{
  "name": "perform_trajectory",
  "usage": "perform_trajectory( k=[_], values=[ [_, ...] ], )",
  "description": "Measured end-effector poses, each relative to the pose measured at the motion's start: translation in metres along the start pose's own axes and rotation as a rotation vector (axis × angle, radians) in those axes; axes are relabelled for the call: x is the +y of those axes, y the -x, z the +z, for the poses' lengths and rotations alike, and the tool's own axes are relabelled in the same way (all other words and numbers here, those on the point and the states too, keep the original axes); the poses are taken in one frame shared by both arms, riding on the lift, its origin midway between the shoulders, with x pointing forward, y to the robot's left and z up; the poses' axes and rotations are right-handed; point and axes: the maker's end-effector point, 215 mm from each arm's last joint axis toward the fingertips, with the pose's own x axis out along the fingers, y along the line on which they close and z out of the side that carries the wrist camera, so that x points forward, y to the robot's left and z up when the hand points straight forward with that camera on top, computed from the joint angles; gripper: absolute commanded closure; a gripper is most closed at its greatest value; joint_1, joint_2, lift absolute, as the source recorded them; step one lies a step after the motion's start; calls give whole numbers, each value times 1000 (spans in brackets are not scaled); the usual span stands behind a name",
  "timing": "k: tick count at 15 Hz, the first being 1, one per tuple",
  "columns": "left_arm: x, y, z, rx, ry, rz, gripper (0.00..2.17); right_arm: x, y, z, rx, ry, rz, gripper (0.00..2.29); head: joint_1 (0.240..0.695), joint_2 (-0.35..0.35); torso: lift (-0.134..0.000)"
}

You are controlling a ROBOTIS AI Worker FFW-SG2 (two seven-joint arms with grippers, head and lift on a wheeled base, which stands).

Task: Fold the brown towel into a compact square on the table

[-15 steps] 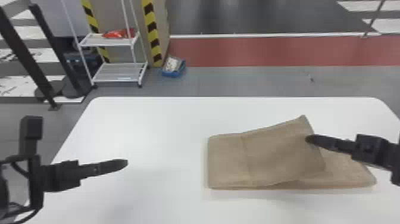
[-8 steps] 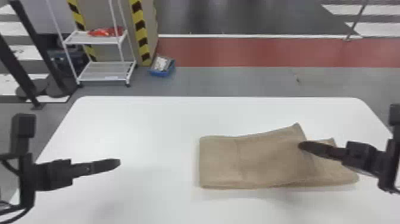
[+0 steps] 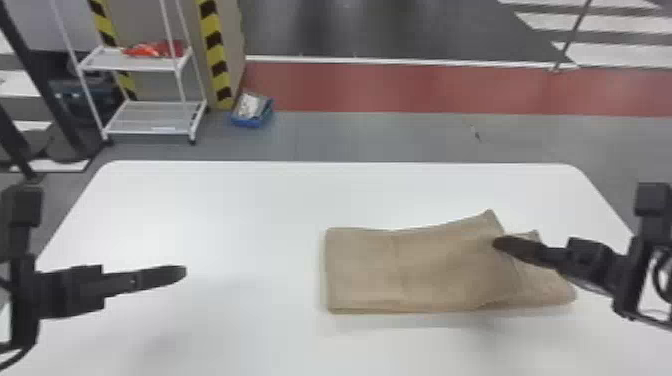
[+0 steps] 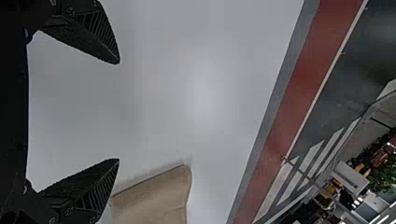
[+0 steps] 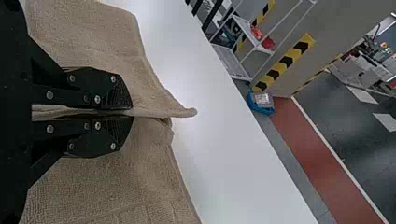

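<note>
With my black, two-fingered right tool [image 5: 131,113] I pinch the brown, oblong cloth towel [image 3: 440,272], whose long axis goes leftward from this grip.

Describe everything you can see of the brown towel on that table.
The brown towel is a plain, tan-brown cloth with a fuzzy, looped surface, like terry. It lies folded in layers toward the robot's right side of the white table, longer from side to side than from front to back. Its left end looks fairly straight, while at the right a lower layer sticks out from under the upper one. The robot's right gripper pinches a raised ridge of cloth between its two black fingers.
</note>
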Motion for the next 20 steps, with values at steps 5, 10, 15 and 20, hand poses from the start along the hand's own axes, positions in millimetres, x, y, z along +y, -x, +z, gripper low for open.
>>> perform_trajectory(
  k=[5, 10, 15, 20],
  values=[
    [-1, -3, 0, 1, 1, 3, 151, -24, 30, 13, -34, -42, -38, 1058, 695, -85, -124],
    [-8, -10, -3, 6, -1, -6, 151, -40, 18, 0, -3, -75, -41, 1058, 695, -101, -124],
    [-8, -10, -6, 9, 1, -4, 151, -66, 67, 35, -79, -87, -87, 1058, 695, -175, -124],
    [-11, -11, -12, 13, 9, -7, 151, -77, 41, 17, -21, -53, -106, 1058, 695, -167, -124]
  ],
)
